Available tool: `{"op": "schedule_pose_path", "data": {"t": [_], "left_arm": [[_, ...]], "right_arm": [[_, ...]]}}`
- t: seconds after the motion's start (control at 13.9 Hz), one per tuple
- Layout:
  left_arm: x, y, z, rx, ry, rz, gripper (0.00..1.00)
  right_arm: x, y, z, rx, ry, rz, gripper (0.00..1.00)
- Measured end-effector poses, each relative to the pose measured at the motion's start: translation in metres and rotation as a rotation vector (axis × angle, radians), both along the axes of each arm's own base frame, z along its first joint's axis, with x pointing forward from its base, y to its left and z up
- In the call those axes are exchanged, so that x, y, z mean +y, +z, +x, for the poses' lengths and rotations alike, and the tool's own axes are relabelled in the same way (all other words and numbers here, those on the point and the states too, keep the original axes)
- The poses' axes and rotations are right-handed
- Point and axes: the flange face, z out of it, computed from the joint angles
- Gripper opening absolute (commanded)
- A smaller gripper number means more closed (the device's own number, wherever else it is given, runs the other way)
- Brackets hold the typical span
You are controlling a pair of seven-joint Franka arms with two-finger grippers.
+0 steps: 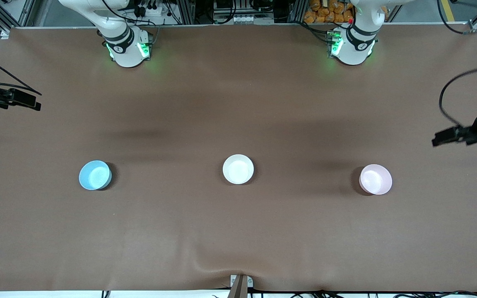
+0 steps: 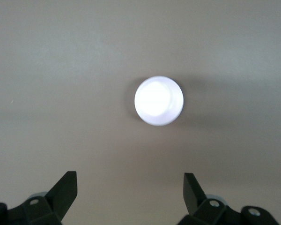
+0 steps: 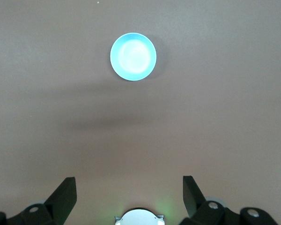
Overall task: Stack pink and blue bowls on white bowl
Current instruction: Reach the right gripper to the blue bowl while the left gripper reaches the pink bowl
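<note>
While both arms are high at the tabletop's [image 1: 238,103] ends, left claw [image 2: 130,187] and right claw [image 3: 129,190] gape empty; blue bowl [image 1: 95,175], white bowl [image 1: 238,169], pink bowl [image 1: 375,179] sit well apart in a row.

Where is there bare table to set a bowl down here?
Bare cloth lies between the blue bowl and white bowl, and between the white and pink bowl. The strip nearer the front camera is bare too. Nowhere is crowded; the left gripper and right gripper hang open at the table ends.
</note>
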Motion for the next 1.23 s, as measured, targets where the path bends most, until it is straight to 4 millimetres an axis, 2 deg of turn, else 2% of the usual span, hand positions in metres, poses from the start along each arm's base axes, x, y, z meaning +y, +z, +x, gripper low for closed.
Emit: {"op": "schedule_pose_path", "data": {"t": [0.14,0.29,0.65,0.79,1.01,1.15,1.23], "left_arm": [[0.000,-0.047,0.021,-0.003,-0.002,0.000,1.00],[-0.006,-0.092,0.035,-0.010,-0.011,0.000,1.00],[-0.016,-0.176,0.051,-0.068,-0.021,0.004,1.00],[-0.015,-0.200,0.053,-0.066,-0.022,0.005,1.00],[-0.015,-0.236,0.042,-0.082,-0.042,0.007,0.98],[-0.015,-0.257,0.030,-0.073,-0.065,0.006,0.86],[-0.015,-0.264,0.026,-0.067,-0.080,0.006,0.79]], "right_arm": [[0.000,-0.012,0.004,0.015,0.000,0.000,1.00],[0.001,-0.035,0.017,0.019,0.002,-0.003,1.00],[0.002,-0.121,0.058,0.054,0.008,-0.013,1.00],[0.001,-0.154,0.069,0.069,0.008,-0.017,1.00],[-0.007,-0.216,0.084,0.082,0.010,-0.023,1.00],[-0.011,-0.251,0.087,0.064,0.019,-0.028,1.00],[-0.011,-0.262,0.086,0.053,0.021,-0.030,1.00]]}}
